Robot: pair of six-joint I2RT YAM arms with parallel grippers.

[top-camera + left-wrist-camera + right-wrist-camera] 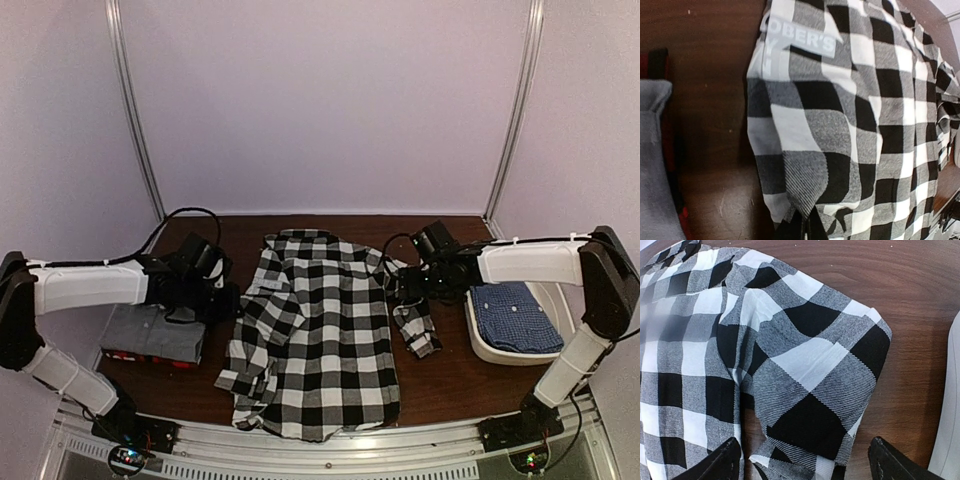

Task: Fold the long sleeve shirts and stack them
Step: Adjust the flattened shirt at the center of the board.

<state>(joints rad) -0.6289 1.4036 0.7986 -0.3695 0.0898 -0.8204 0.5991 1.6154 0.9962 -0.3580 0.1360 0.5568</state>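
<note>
The black-and-white check shirt (315, 340) lies spread out, collar away from me, in the middle of the table. My left gripper (228, 298) is at its left edge; in the left wrist view its dark fingertips (807, 231) are shut on a pinched fold of the shirt (850, 115). My right gripper (405, 285) hovers over the crumpled right sleeve (805, 365), jaws wide open on either side of it (807, 467). A folded grey shirt (150, 332) rests on a red-black one (150, 357) at the left. The blue shirt (515, 315) lies in the tub.
A white oval tub (490, 352) stands at the right edge, and its wall (947, 430) shows close to my right fingers. The grey stack (652, 165) sits just left of my left gripper. White walls close off the back and sides.
</note>
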